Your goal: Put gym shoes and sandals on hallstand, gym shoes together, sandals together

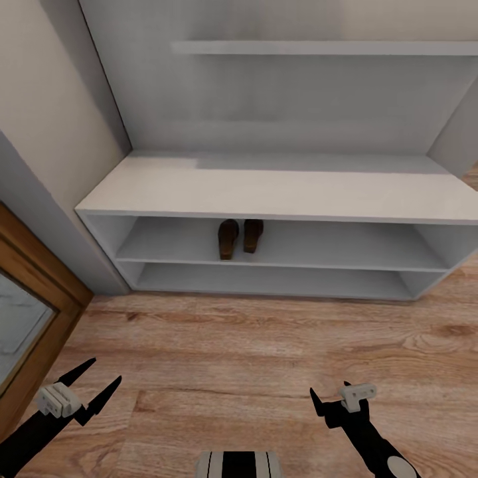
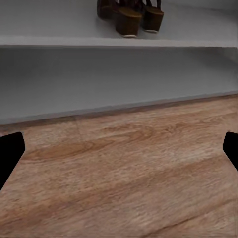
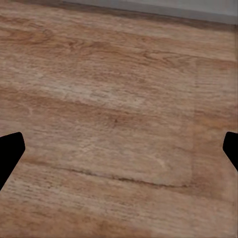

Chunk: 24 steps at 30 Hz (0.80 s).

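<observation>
A: Both sandals (image 1: 239,238) sit side by side on the upper tier of the hallstand (image 1: 279,192), toes pointing into the shelf, heels toward us, their long axes running front to back.

B: And touching or nearly so. The left wrist view catches their heels at the tier's edge. That pair looks done to me.

A: Left gripper (image 1: 89,392) hangs low over the corridor floor (image 1: 252,345), jaws spread wide, nothing between them. Right gripper (image 1: 332,398) likewise empty, fingers parted going by the black tips at the edges of its wrist view.

B: The gym shoes, though? None on the planks in front of the rack, none on either tier.

A: So the coming move turns on finding them. I'd guess the base has to turn away from the rack first.

B: The lower tier is bare, the thick top bare, and the upper tier has free room on both sides of the sandals.

A: The sandals lie straight ahead, a touch nearer the left arm.
</observation>
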Motion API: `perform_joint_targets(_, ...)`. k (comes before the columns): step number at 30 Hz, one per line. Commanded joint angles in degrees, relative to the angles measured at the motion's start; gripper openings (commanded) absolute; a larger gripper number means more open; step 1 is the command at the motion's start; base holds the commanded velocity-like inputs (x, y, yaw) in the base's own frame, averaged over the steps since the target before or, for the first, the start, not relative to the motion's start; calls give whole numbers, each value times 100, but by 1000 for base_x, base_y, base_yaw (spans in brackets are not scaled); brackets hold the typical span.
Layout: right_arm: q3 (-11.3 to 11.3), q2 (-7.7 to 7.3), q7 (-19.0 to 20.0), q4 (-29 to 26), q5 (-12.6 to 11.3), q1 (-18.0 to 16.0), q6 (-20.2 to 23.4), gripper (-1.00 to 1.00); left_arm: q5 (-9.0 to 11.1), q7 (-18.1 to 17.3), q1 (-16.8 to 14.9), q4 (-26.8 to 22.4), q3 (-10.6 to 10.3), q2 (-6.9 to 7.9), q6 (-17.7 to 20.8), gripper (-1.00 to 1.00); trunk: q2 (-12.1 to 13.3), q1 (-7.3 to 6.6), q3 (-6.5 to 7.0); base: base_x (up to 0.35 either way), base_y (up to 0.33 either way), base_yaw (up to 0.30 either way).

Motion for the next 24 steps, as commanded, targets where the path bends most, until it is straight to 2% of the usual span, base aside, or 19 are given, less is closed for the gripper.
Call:
perform_joint_targets(1, 0, 0, 0, 0, 0, 0, 0, 100, 0, 0, 0, 2, 0, 0, 0, 100, 0, 0, 0, 26, -25, 0)
perform_joint_targets(17, 4, 15, -21, 4, 0, 21, -6, 100, -25, 72, 4, 316, -19, -20, -13, 100, 0, 0, 0, 6, -8, 0)
perform_joint_targets(24, 3, 19, -18, 7, -8, 22, -8, 100, -5, 85, 3, 505, -12, -20, -20, 100, 0, 0, 0, -140, -1, 0)
